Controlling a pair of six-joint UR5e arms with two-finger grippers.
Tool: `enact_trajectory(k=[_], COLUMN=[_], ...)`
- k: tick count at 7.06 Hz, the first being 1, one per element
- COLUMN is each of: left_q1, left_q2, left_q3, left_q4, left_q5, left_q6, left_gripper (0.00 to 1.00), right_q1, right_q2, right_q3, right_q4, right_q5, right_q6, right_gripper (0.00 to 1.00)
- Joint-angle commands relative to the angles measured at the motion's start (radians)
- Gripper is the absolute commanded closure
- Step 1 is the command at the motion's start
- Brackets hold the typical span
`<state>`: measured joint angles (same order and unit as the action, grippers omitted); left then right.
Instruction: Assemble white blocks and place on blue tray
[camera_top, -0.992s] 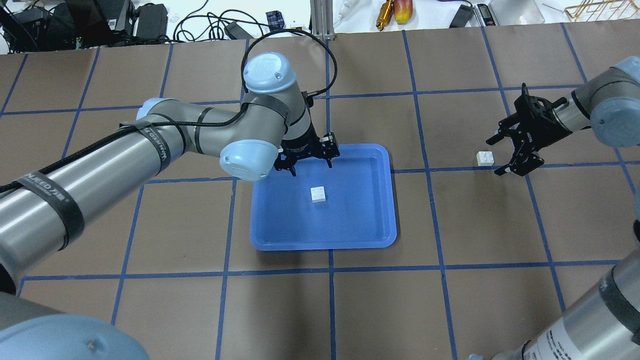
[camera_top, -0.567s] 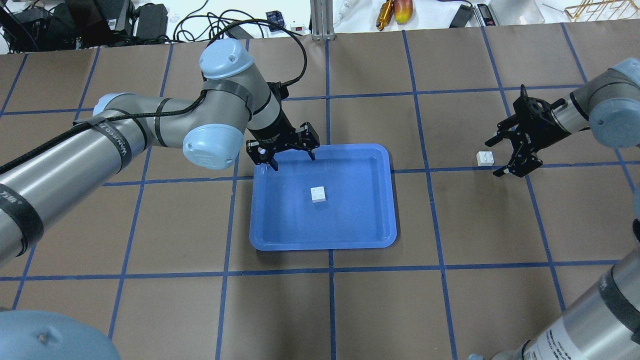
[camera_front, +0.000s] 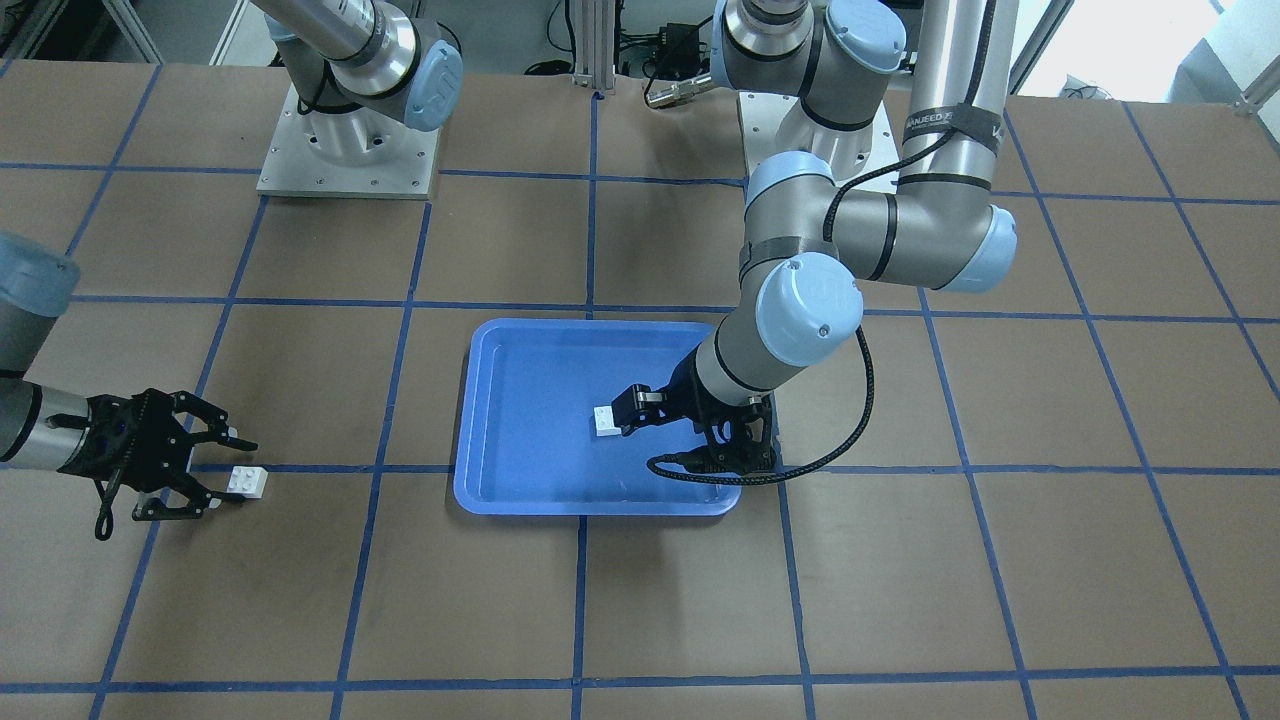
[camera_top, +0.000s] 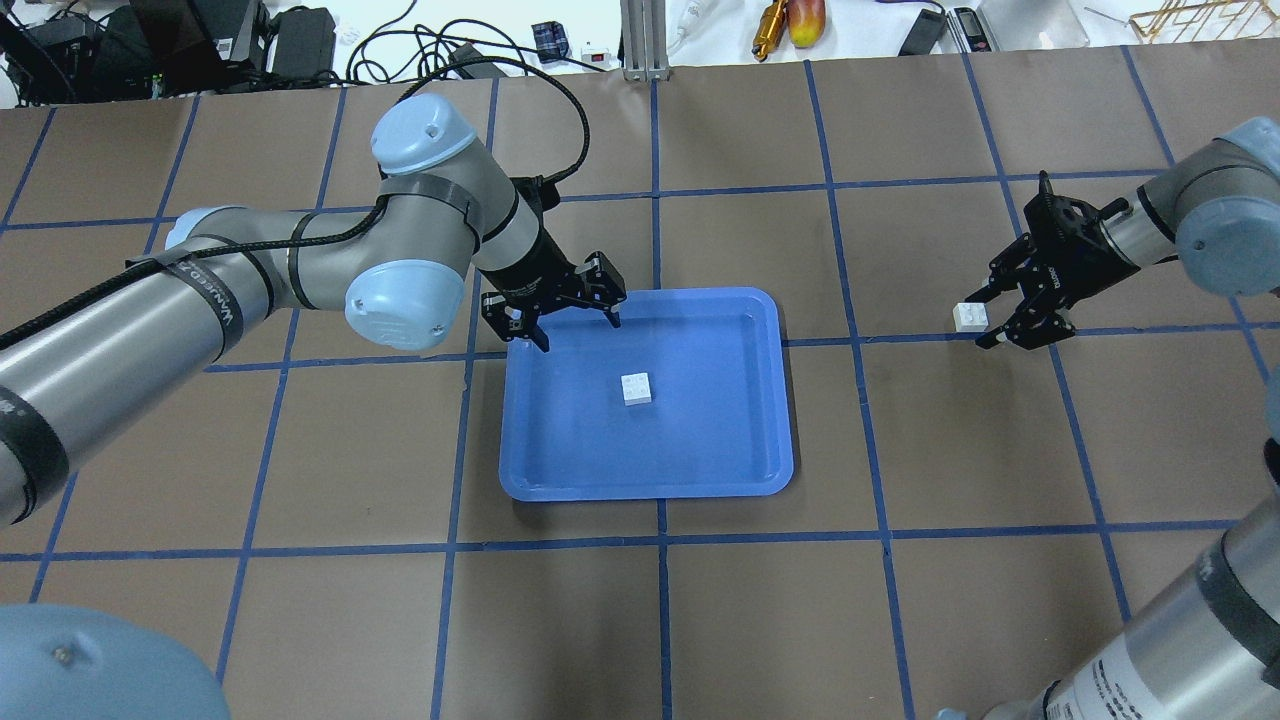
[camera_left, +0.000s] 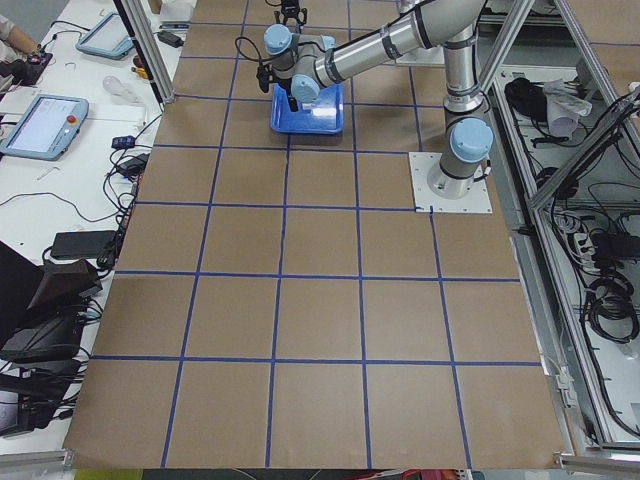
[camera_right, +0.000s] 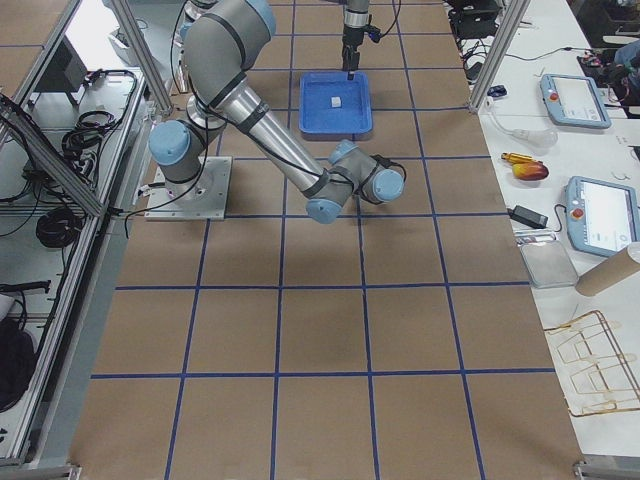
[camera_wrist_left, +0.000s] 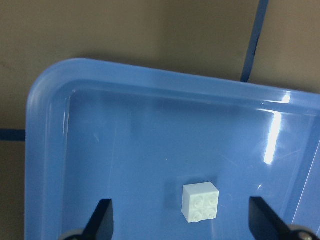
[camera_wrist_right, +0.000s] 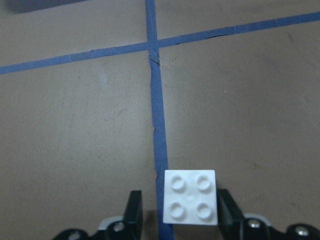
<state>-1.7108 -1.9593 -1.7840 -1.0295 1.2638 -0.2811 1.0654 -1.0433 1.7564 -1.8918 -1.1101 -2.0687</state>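
Observation:
One white block (camera_top: 636, 388) lies studs up near the middle of the blue tray (camera_top: 720, 450). My left gripper (camera_top: 579, 335) is open and empty, hovering over the tray's far left corner; its wrist view shows that block (camera_wrist_left: 200, 201) on the tray (camera_wrist_left: 50, 100) between the spread fingers, well below them. The second white block (camera_top: 969, 316) sits on the table to the right of the tray. My right gripper (camera_top: 982, 318) is open and straddles it; in its wrist view the block (camera_wrist_right: 191, 197) sits between the fingers, close to one of them.
The brown table is taped into squares with blue lines. Cables, tools and boxes lie beyond the table's far edge (camera_top: 640, 60). In the front-facing view the tray (camera_front: 520, 470) sits mid-table with the second block (camera_front: 247, 482) far to its left.
My left arm swung back and left, moving its open gripper from the tray's far middle to its far left corner. My right gripper closed partway around the loose block.

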Motion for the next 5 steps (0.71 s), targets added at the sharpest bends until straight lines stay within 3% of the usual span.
enact_trajectory(k=[1,2,3,4,5], left_q1=[-0.001,-0.001,-0.003,-0.003,-0.009], left_q2=[-0.004,-0.015,-0.023,-0.024,-0.026], left_q3=[-0.014,-0.015,-0.014,-0.015,-0.015], left_q4=[0.034,0.032,0.032,0.032,0.032], left_q5=[0.002,0.002,0.002,0.003,0.003], left_q6=[0.002,0.005,0.003,0.047,0.052], left_gripper=[0.59,0.73,0.9,1.0,1.0], right_q1=[0.004,0.014,0.033,0.056,0.102], right_q2=[-0.001,-0.007,-0.026,-0.074,-0.124], right_q3=[0.0,-0.001,-0.006,-0.003,-0.005], right_q4=[-0.001,0.002,0.005,0.017,0.067], right_q5=[-0.002,-0.014,-0.023,-0.019,-0.007], right_q6=[0.004,0.004,0.005,0.012,0.095], right_gripper=[0.85,1.0,1.0,1.0,1.0])
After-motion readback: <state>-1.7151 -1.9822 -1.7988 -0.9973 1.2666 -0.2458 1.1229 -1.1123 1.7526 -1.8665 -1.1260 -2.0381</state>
